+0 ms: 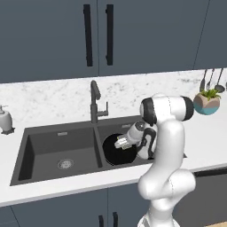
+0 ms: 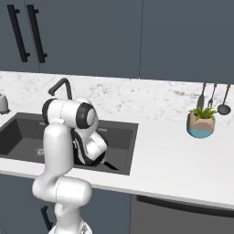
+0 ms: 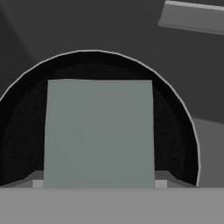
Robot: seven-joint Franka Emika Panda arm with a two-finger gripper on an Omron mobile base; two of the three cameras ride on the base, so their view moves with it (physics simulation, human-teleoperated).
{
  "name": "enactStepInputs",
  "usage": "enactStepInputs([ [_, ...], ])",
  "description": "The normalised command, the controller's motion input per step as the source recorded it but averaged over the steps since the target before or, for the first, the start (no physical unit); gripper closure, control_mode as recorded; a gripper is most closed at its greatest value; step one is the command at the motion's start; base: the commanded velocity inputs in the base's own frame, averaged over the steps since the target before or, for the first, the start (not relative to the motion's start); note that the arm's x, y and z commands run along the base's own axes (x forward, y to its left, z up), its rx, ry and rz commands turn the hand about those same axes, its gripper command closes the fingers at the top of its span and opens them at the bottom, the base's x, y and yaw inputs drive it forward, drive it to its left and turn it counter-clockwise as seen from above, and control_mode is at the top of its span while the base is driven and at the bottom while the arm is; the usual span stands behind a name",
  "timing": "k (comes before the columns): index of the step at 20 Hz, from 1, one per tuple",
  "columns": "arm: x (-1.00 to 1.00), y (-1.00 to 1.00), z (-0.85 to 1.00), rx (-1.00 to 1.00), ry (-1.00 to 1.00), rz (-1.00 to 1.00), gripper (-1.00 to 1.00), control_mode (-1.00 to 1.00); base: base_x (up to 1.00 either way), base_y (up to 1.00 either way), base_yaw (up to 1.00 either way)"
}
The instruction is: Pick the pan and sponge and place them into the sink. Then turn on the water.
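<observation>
While the tool (image 1: 122, 142) grips the sponge (image 3: 99, 131) (jaws wide), pan (image 3: 175, 131) lies just below, in sink (image 1: 26, 150).

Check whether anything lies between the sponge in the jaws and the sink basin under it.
Yes: the pan lies in the sink's right basin, directly beneath the sponge. Released here, the sponge would likely land in the pan, not on the basin floor. Nothing else visible intervenes.

The arm (image 1: 166, 146) is glossy white, built of rounded, bulbous segments with black bands at the joints; a black patch marks its wrist beside a pale grey hand.
</observation>
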Motion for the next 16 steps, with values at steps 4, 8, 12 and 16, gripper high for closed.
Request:
enactStepInputs([
  [4, 0.13, 0.04, -0.28, 0.0, 0.0, 0.01, 1.0, -1.0, 0.0, 0.0, 0.0],
  [8, 0.01, 0.06, -0.26, 0.0, 0.0, 0.0, 1.0, -1.0, 0.0, 0.0, 0.0],
  [12, 0.0, 0.08, -0.25, 0.0, 0.0, 0.0, 1.0, -1.0, 0.0, 0.0, 0.0],
  [16, 0.0, 0.1, -0.24, 0.0, 0.0, 0.0, -1.0, -1.0, 0.0, 0.0, 0.0],
])
